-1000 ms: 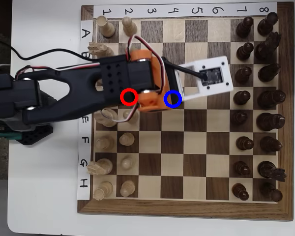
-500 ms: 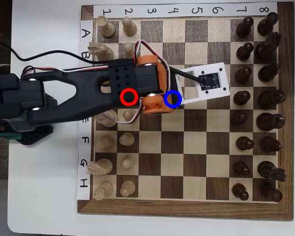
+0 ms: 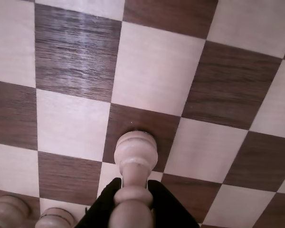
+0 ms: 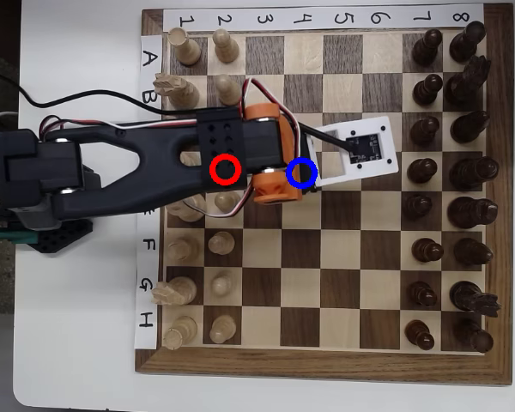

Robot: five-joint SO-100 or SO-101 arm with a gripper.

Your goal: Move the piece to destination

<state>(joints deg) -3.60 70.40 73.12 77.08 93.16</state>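
In the wrist view my gripper is shut on the pale cream pawn, with a black finger on each side of its stem. The pawn's far end lies over a dark brown square, close to or touching the board. In the overhead view the arm reaches partway across the chessboard, and its orange motor and white camera board hide the gripper and the pawn. The blue ring shows over the orange motor, and its square is hidden beneath. The red ring shows over the black arm.
Pale pieces stand in the two left columns and dark pieces in the two right columns in the overhead view. Two pale pawn tops show at the wrist view's bottom left. Wires run off the board's left side.
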